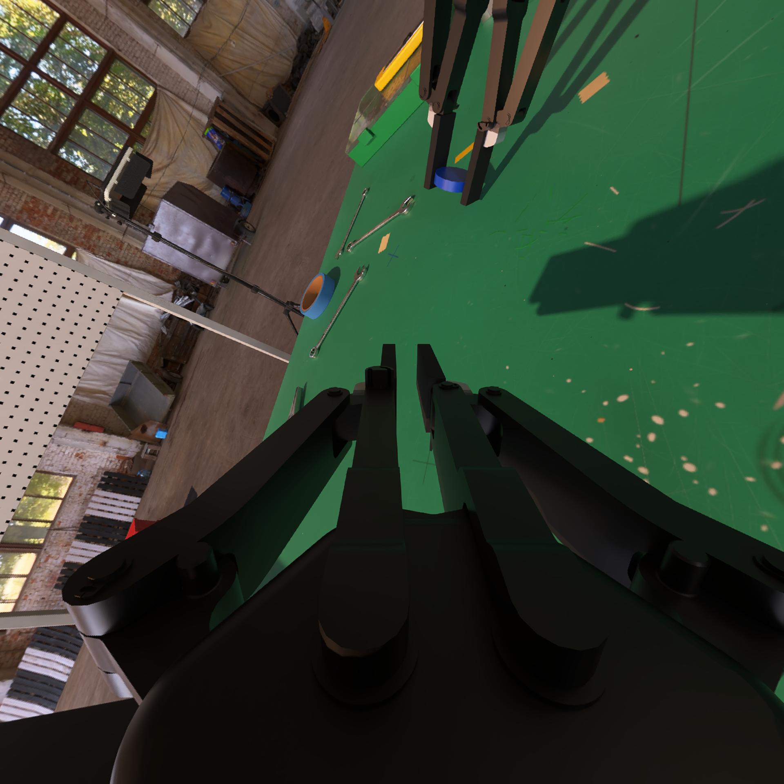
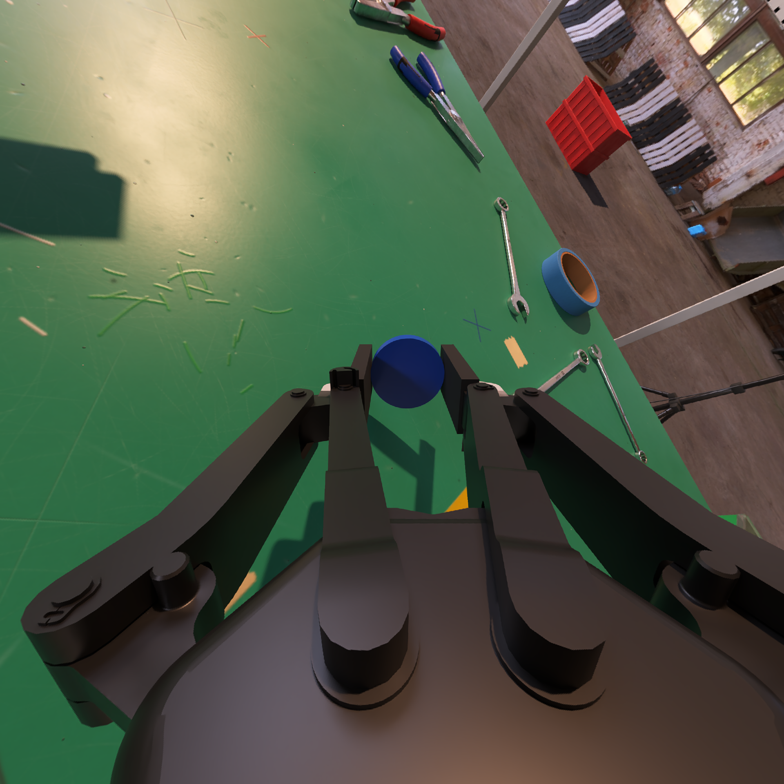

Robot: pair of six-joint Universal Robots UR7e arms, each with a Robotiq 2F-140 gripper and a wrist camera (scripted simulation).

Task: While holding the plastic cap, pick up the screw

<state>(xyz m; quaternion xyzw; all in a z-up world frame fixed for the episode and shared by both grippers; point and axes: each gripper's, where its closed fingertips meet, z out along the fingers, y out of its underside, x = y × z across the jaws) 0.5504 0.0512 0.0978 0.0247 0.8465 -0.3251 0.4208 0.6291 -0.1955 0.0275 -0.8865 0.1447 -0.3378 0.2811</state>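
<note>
Scuffed green workbench (image 2: 254, 169) in a brick workshop; combination wrenches (image 2: 511, 259), blue tape roll (image 2: 570, 282) and blue-handled pliers (image 2: 437, 102) lay along its right edge. Right gripper (image 2: 407, 365) was clamped on the blue plastic cap (image 2: 407, 371), above the surface. Left gripper (image 1: 406, 360) nearly closed, a narrow gap, nothing visible between. Screw not seen.

You get matte black left gripper (image 1: 406, 360), right gripper (image 2: 406, 369): chunky linkage arms, round pivot screws, flat rectangular pads.

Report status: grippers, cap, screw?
Right gripper shut on blue plastic cap. Left gripper nearly closed, nothing visible between fingers. Screw not seen.
</note>
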